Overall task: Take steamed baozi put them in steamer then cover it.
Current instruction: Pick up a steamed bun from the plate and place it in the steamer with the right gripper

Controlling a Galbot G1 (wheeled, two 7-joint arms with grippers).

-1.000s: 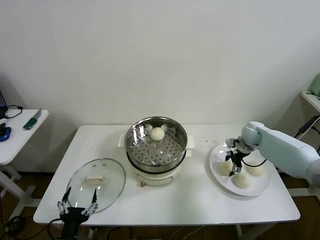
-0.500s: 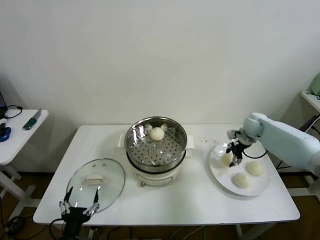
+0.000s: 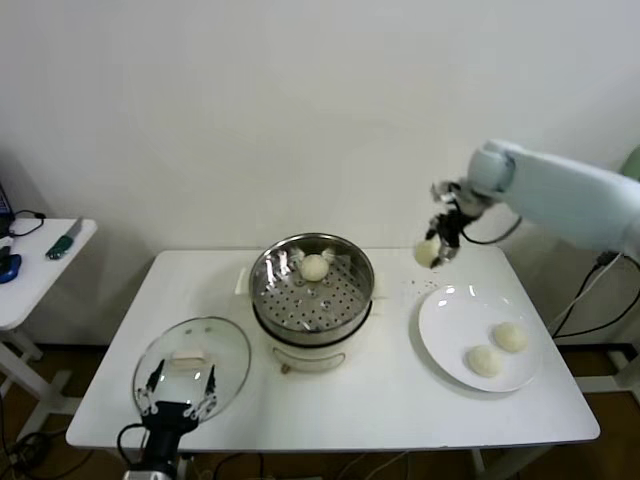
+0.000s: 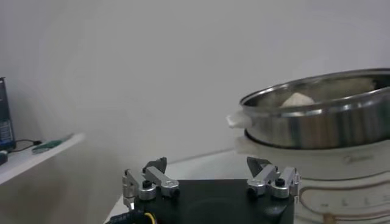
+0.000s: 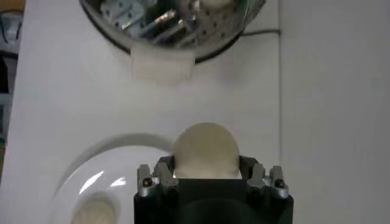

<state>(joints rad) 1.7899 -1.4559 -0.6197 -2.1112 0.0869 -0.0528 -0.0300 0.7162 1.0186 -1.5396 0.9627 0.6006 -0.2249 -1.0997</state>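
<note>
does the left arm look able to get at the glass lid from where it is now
Probably yes. The left gripper is open at the table's near edge, right at the glass lid, whose white knob is uncovered. The right gripper carries a bun far off.

Head camera looks down across the whole bench (image 3: 380,410). Left wrist camera sits low at the bench's front-left corner; right wrist camera looks straight down. All share the steamer (image 3: 312,290) (image 4: 317,119) (image 5: 173,24).
</note>
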